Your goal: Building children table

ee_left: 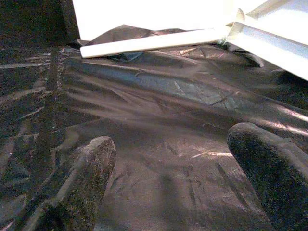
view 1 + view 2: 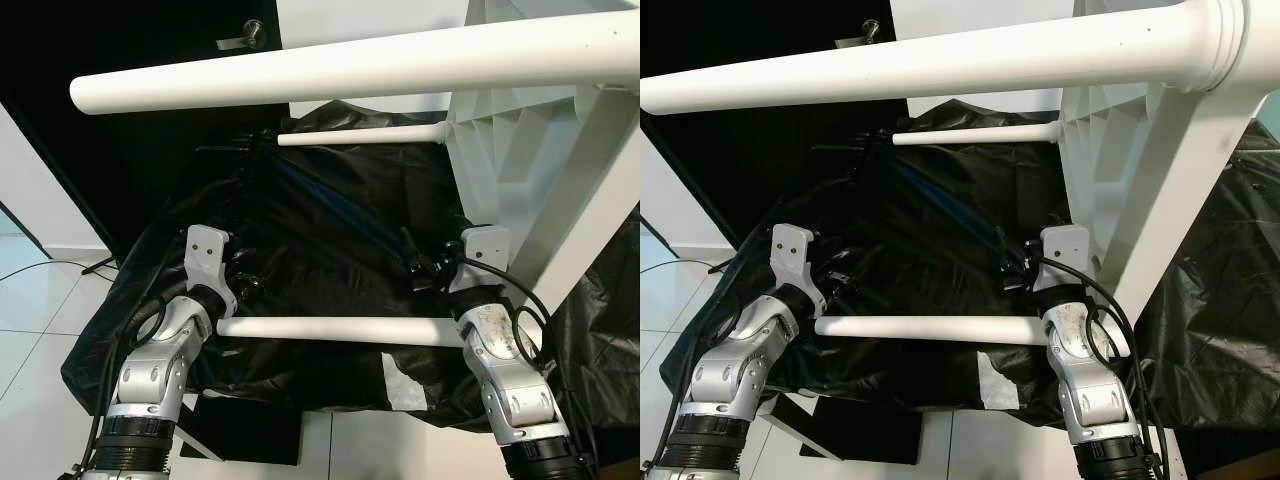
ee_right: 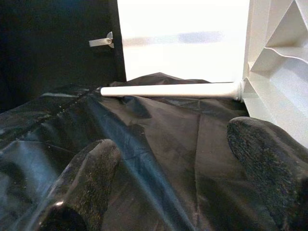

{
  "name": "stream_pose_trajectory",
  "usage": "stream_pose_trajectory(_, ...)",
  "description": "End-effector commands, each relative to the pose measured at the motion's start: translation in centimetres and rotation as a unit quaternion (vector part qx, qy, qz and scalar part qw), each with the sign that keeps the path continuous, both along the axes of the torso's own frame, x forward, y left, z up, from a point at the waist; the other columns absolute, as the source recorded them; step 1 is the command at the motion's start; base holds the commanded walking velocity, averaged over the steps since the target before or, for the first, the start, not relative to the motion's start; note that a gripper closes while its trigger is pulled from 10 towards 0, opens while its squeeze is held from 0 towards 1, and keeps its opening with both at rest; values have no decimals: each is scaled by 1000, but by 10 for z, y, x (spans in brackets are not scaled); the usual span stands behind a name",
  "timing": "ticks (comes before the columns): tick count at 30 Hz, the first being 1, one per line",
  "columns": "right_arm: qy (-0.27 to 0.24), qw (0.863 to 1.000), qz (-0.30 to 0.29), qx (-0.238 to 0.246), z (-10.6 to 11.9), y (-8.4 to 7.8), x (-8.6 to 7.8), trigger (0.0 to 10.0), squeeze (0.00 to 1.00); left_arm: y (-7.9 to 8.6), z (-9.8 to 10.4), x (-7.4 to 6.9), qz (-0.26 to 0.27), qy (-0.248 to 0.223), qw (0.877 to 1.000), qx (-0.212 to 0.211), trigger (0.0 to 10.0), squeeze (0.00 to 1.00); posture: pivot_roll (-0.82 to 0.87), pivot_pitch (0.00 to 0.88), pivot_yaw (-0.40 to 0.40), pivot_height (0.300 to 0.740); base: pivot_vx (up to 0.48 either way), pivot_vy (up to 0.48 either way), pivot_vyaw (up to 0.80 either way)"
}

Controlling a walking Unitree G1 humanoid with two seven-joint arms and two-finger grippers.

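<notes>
A white children's table lies on its side, its ribbed underside [image 2: 500, 150] at the right. Three white legs point left: one high and close to the camera [image 2: 350, 65], one at the far side [image 2: 360, 135], one low [image 2: 340, 330] spanning between my two forearms. My left gripper [image 2: 248, 285] rests open over the black sheet [image 2: 330, 230], just beyond the low leg's free end. My right gripper [image 2: 420, 262] is open too, close beside the underside. The wrist views show black fingers [image 1: 82, 183] [image 3: 269, 163] apart with only sheet between them, and the far leg [image 3: 168, 90] ahead.
The black plastic sheet covers a low surface and hangs over its front edge, with a white patch [image 2: 405, 385] on it. A dark door with a metal handle [image 2: 245, 38] stands behind. White tiled floor [image 2: 30, 330] with a cable lies to the left.
</notes>
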State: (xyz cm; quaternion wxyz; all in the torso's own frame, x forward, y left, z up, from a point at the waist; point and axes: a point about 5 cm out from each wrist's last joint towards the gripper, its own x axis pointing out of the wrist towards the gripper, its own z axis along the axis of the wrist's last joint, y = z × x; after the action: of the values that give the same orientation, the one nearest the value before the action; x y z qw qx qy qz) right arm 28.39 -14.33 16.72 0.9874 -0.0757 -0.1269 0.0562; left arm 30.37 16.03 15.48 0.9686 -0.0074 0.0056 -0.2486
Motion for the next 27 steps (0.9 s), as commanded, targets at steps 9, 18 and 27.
stream_pose_trajectory(9, -12, 994, -108, 9, 8, -31, 2, 10000, 0, 1, 5, 0, -4, -6, 1000, 15, 10000, 0, -39, 0, 45, 740, 0, 0, 0)
stream_pose_trajectory(18, -6, 993, -114, -3, 8, -38, -6, 10000, 0, -4, 3, 1, -21, -1, 1000, 16, 10000, 0, -66, 0, 56, 740, 0, 0, 0)
stream_pose_trajectory(27, -7, 994, -102, -24, 12, -44, -5, 10000, 0, -11, 1, 2, -32, 2, 999, 19, 10000, 0, -74, 0, 53, 740, 0, 0, 0)
